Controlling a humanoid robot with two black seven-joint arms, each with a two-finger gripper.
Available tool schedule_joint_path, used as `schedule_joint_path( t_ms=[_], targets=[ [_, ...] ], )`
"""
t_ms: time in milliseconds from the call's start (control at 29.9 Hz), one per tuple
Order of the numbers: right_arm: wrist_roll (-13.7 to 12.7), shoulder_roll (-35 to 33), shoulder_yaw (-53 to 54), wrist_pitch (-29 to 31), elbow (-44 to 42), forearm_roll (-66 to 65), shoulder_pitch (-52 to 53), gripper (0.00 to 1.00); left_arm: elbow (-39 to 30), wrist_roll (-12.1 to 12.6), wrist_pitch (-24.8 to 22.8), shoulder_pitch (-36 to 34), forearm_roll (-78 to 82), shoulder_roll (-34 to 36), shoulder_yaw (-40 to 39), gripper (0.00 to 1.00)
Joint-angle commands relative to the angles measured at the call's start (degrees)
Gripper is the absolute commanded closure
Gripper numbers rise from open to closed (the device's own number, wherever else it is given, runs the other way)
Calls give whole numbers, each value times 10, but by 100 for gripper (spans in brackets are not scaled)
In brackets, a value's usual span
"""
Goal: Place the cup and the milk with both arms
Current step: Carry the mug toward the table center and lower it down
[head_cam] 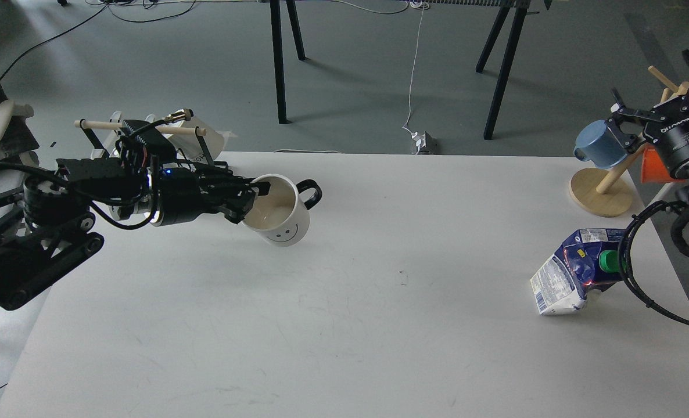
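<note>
The cup point(283, 217), white with a black handle and a smiley face, is tilted at the table's back left, its mouth facing my left arm. My left gripper point(251, 203) is shut on its near rim, one finger inside and one outside. I cannot tell whether its base touches the table. The milk point(577, 270), a blue and white carton with a green cap, stands upright on the table point(344, 325) at the right edge, with a black cable of my right arm across it. My right gripper point(655, 87) is open and empty, raised at the far right, well above the milk.
A wooden mug tree point(603, 197) stands at the back right with a blue cup point(603, 145) hanging on it, right beside my right gripper's fingers, and an orange cup point(655, 165) behind. A rack with a wooden dowel point(141, 125) and a white mug point(208, 142) stand behind my left arm.
</note>
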Motion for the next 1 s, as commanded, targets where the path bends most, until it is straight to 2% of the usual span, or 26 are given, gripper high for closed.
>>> schedule_joint_path(
  t_ms=[0, 134, 267, 368, 501, 635, 969],
  targets=[
    [-1, -3, 6, 0, 3, 0, 3, 1, 12, 12, -24, 2, 42, -105, 4, 99],
    [-3, -5, -2, 0, 7, -3, 23, 1, 37, 22, -26, 4, 42, -174, 41, 99],
    [-4, -6, -5, 0, 7, -4, 64, 1, 42, 25, -27, 4, 42, -204, 87, 98],
    [-4, -5, -8, 0, 7, -5, 75, 1, 59, 37, -27, 5, 42, -228, 112, 98],
    [-3, 1, -12, 0, 7, -5, 75, 1, 90, 54, -27, 11, 42, -273, 120, 97],
    [-2, 1, -12, 0, 8, -4, 69, 1, 131, 57, -26, 10, 42, -312, 116, 97],
    [-2, -4, -12, 0, 9, -4, 68, 1, 181, 59, -21, 8, 42, -322, 114, 91]
  ],
)
